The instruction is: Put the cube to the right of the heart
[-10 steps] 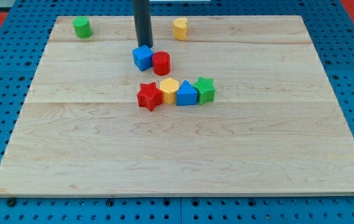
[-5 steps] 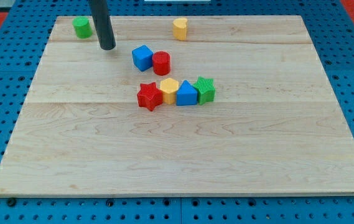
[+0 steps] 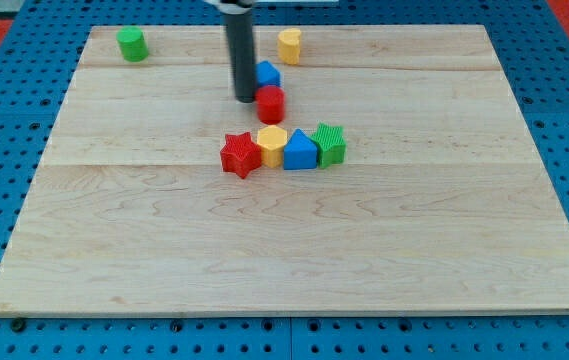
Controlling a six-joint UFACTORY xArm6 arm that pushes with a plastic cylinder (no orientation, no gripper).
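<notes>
The blue cube (image 3: 268, 75) sits near the view's top centre, partly hidden behind my rod. My tip (image 3: 244, 99) rests on the board just left of the cube and of the red cylinder (image 3: 271, 104), touching or nearly touching both. The yellow heart (image 3: 289, 45) stands above and to the right of the cube, close to the board's top edge. The red cylinder lies directly below the cube, touching it.
A row sits below the cylinder: red star (image 3: 239, 155), yellow hexagonal block (image 3: 272, 146), blue house-shaped block (image 3: 300, 150), green block (image 3: 330, 144). A green cylinder (image 3: 131, 44) stands at the top left. The wooden board (image 3: 284, 250) lies on a blue pegboard.
My tip went from above the cube out to the left, then came back right against it. The blue cube has shifted up and right toward the heart; the red cylinder shifted slightly right.
</notes>
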